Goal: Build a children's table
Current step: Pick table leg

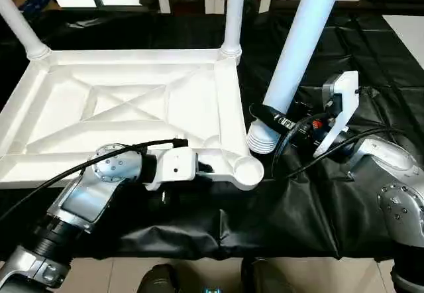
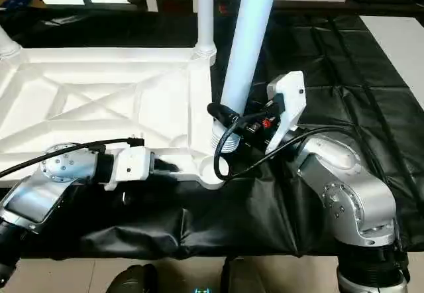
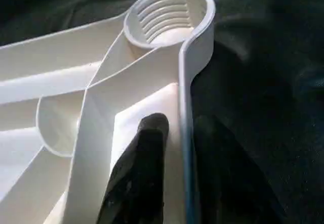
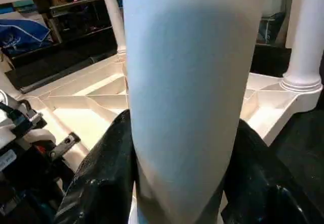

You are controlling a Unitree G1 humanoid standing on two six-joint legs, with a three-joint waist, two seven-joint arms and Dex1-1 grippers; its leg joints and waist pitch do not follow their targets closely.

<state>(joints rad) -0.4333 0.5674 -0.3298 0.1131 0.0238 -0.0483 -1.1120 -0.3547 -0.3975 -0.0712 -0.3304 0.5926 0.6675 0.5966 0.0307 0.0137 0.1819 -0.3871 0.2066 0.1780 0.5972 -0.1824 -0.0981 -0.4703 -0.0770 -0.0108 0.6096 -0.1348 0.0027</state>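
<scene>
We hold the long white cylindrical tube leg [image 1: 298, 48] in our right gripper [image 1: 271, 122], whose two black fingers are clamped round it just above its ribbed threaded end. That end hangs just beside and a little above the open round corner socket [image 1: 248, 171] of the white plastic rectangular tabletop [image 1: 119, 117], which lies upside down with its X-ribbed underside facing up. The socket lies toward our left from the leg's tip, and the leg's long axis tilts, its top leaning away to our right, so we judge it needs shifting over the socket and standing upright before it can go in.

Our left gripper [image 3: 172, 148] sits at the tabletop's near rim right beside that socket, one finger inside the rim wall and one outside it. The fingers straddle the wall, but the wrist view is dark there, and we cannot tell whether they pinch it or stand slightly off.

Two other white legs [image 1: 232, 14] already stand in the far corner sockets. The tabletop rests on a large work table draped in crinkled black cloth [image 1: 331, 200], with white furniture along the room's far side.
</scene>
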